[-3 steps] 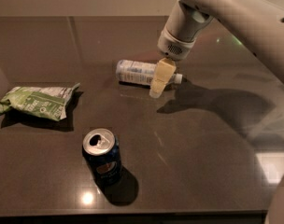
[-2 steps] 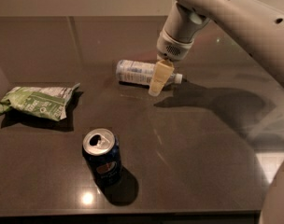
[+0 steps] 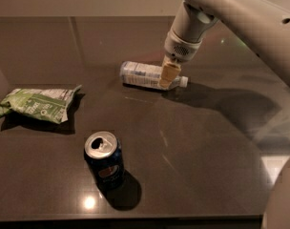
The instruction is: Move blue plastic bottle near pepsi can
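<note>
The blue plastic bottle (image 3: 141, 74) lies on its side at the back middle of the dark table, white cap pointing right. My gripper (image 3: 168, 76) hangs down from the arm at the upper right and sits at the bottle's neck end, just left of the cap, covering part of it. The pepsi can (image 3: 105, 159) stands upright near the table's front edge, well in front of and a little left of the bottle, silver top open.
A green crinkled snack bag (image 3: 37, 104) lies at the left, level with the space between bottle and can. The arm's shadow falls on the table (image 3: 207, 142) to the right. The table's front edge runs just below the can.
My gripper has shifted slightly right and back, now over the bottle's neck. The bottle has shifted very slightly right; the can and bag have not moved.
</note>
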Robot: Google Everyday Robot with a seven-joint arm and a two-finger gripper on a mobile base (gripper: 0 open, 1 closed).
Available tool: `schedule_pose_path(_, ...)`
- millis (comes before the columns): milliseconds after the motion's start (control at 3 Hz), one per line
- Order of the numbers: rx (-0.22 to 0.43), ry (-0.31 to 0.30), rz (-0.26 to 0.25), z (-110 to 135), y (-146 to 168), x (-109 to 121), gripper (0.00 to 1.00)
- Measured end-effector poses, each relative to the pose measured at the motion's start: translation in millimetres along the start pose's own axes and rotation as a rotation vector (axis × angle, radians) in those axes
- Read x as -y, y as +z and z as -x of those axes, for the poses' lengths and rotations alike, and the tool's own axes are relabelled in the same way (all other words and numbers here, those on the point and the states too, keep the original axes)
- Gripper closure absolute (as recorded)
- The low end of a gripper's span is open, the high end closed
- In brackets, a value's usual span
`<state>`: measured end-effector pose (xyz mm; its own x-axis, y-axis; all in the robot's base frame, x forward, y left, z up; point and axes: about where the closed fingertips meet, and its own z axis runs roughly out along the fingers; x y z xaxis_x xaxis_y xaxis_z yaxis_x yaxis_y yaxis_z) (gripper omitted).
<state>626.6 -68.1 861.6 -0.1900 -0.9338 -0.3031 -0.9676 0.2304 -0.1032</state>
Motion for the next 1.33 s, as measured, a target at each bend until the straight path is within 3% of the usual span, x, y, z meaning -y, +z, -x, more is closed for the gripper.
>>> schedule_pose_path(333,0.002,-0.005,-0.012,-9,-18,-12,0.86)
schedule_pose_path(667,0.012,-0.017,-0.006,-23,-45,-44,1.0)
schedule_pose_path(1000,0.044,-0.025,0.079,-34,-71,-130,1.0)
schedule_pose_path(1333,0.058,-0.029,0.131,-29,-66,-164,1.0)
